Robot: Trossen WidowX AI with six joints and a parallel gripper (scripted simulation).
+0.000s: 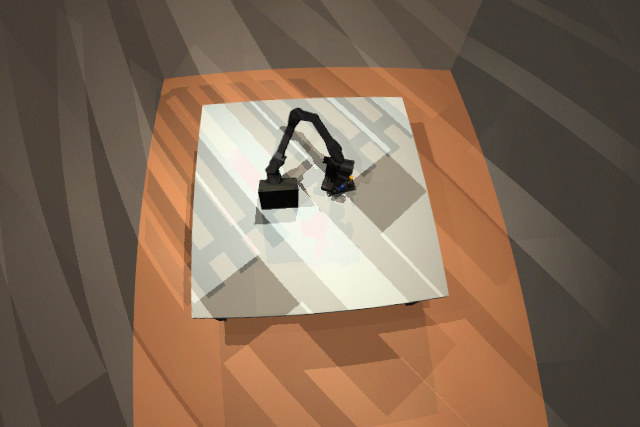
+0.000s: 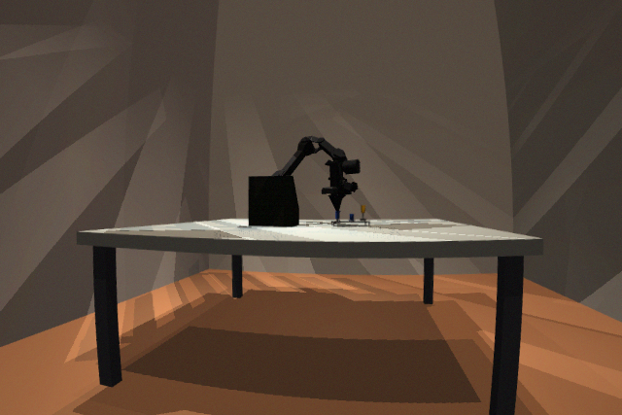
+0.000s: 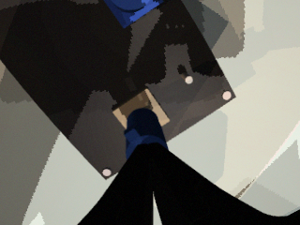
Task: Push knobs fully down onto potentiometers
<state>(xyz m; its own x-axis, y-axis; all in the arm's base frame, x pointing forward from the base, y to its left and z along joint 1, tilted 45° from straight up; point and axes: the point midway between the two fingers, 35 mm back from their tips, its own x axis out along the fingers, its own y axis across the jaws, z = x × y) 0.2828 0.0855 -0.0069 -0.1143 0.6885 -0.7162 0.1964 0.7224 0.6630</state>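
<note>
The circuit board (image 3: pixel 56 70) (image 2: pixel 352 218) stands low above the table. My gripper (image 3: pixel 148 153) (image 2: pixel 336 210) is shut, with nothing between its fingers. Its tips are at the top of a dark blue knob (image 3: pixel 142 123) (image 2: pixel 336 216), touching or nearly so. That knob stands upright over a tan potentiometer (image 3: pixel 161 113). Its lower end is partly hidden, and I cannot tell what gap is left beneath it. A yellow-orange knob (image 2: pixel 362 209) (image 1: pixel 351 177) stands high over the other end of the board, out of the wrist view.
A bright blue block-shaped part (image 3: pixel 136 11) (image 2: pixel 351 217) stands on the board between the two knobs. Pale round spots (image 3: pixel 227 96) mark the board's corners. The arm's black base box (image 1: pixel 278 195) (image 2: pixel 272 200) stands on the table to the left of the board.
</note>
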